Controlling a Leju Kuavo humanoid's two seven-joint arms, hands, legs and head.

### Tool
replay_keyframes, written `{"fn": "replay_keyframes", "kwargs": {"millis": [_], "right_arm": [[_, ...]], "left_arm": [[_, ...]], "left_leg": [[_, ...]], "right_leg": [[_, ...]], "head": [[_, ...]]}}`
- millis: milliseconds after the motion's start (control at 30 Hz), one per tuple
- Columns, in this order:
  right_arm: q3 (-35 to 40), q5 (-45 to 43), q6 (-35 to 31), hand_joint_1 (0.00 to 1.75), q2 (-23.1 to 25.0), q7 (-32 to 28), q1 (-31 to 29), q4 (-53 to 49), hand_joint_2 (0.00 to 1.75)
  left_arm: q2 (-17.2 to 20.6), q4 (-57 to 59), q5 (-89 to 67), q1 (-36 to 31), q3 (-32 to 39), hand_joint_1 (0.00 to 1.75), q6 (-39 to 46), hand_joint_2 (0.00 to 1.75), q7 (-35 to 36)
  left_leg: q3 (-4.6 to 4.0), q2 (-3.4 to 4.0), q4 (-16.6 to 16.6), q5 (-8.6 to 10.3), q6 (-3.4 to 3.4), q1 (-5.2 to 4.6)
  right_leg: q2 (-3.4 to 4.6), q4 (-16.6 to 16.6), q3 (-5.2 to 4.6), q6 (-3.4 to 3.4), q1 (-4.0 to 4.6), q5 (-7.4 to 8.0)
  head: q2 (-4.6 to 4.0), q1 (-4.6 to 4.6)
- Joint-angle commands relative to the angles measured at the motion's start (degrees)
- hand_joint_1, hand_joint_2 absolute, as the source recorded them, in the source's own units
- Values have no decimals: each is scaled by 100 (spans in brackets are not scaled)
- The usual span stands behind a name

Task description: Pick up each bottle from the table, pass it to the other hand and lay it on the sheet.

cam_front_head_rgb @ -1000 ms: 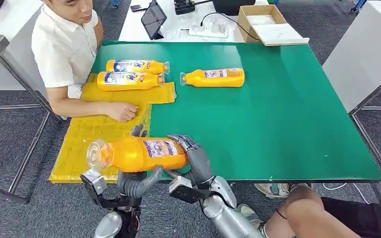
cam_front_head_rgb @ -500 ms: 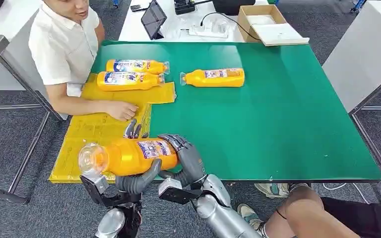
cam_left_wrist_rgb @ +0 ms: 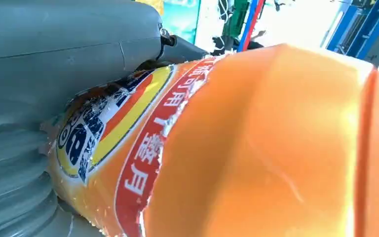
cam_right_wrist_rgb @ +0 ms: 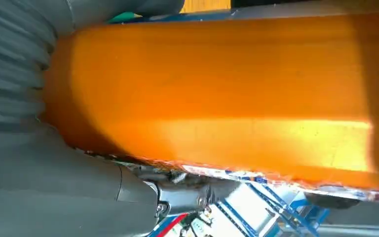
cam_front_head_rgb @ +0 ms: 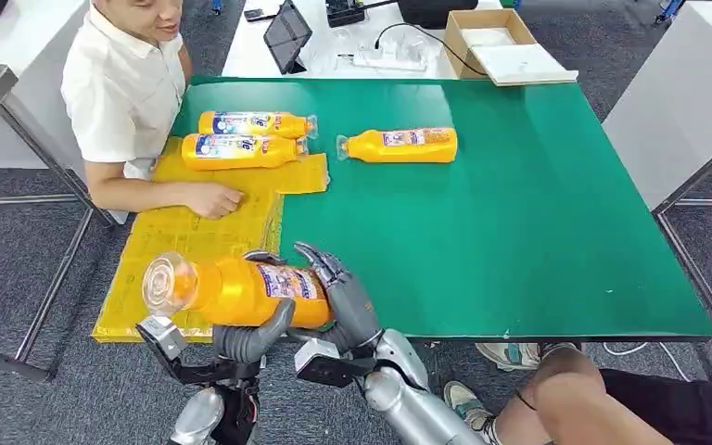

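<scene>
The left hand cups the underside of an orange plastic bottle with a clear cap and a printed label, its thick grey thumb curled up against the bottle's belly. The right hand is opening at the bottle's base end, its dark fingers straightened and lifted off it, so the left hand holds the bottle while the right lets go. It lies nearly level above the near edge of the green counter, cap toward the robot's left, over the near part of the yellow printed sheet. In the left wrist view the bottle's smooth glossy wall and its red, yellow and blue label press against the hand's ribbed grey cover.

Further off, two more orange bottles lie side by side on the far part of the sheet. A fourth orange bottle lies on bare counter just beside them. A person in a white shirt rests a hand on the sheet.
</scene>
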Motion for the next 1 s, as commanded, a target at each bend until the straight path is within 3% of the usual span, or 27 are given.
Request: {"fn": "replay_keyframes", "kwargs": {"millis": [33,167,200,233,333,500,533,567,633,800,867,1000], "right_arm": [[304,-44,135,0,-49,23,-82,62,175],[270,-82,143,0,-76,65,-49,27,175],[243,-104,138,0,-82,72,-31,13,0],[228,-110,131,0,-89,76,-23,3,0],[303,32,128,0,-340,-71,36,-269,0],[-397,99,-120,0,-753,-222,432,-1180,0],[-552,147,-129,0,-791,-263,544,-1358,0],[-705,188,-163,0,-845,-297,661,-1516,0],[-944,334,-281,0,-934,-275,864,-1681,0],[-1061,473,-407,0,-989,-267,990,-1741,0],[-1045,989,-858,0,-1017,-178,1024,-1697,0],[-1326,754,-616,0,-1009,-268,1359,-1923,0]], "left_arm": [[123,62,-14,-138,-262,175,-118,175,6],[131,-78,-52,-121,-198,175,-81,175,-52],[134,-81,-109,-137,-150,175,9,175,-71],[139,-77,-177,-148,-115,175,100,175,-88],[283,-65,-1632,-278,-40,175,1422,175,-557],[540,180,-3725,-478,339,175,3154,175,-171],[570,333,-4695,-549,430,175,3898,175,-103],[381,325,-6077,-534,964,175,4035,175,-24],[391,411,-6693,-545,1184,175,4035,175,176],[424,379,-6821,-512,1257,175,4035,175,203],[425,350,-6990,-499,1234,175,4035,175,343],[616,332,-6883,-606,1069,175,4035,175,625]], "left_leg": [[24,5,-3,-11,-9,4],[27,5,-2,-12,-9,3],[20,2,-3,-8,-7,3],[11,1,-3,-4,-5,1],[32,1,-6,-11,-9,4],[19,-18,-9,-1,-6,1],[34,-16,-10,-6,-10,3],[26,-17,-10,-2,-8,0],[32,-10,-12,-5,-9,2],[34,-7,-9,-9,-8,2],[23,7,-6,-9,-7,1],[33,-16,-8,-11,-13,3]], "right_leg": [[-4,-2,24,-10,6,-11],[-5,0,26,-11,4,-13],[-6,-1,20,-9,5,-10],[-5,-2,11,-6,2,-5],[-9,-4,32,-12,6,-13],[-25,-7,24,-7,2,-9],[-26,-8,38,-12,5,-14],[-25,-8,30,-9,2,-10],[-18,-9,34,-10,3,-10],[-15,-9,36,-10,4,-13],[-3,-4,21,-8,2,-7],[-29,-6,36,-12,6,-17]], "head": [[0,2],[0,0],[0,0],[0,0],[0,0],[0,0],[0,2],[0,2],[0,2],[0,2],[0,2],[0,2]]}}
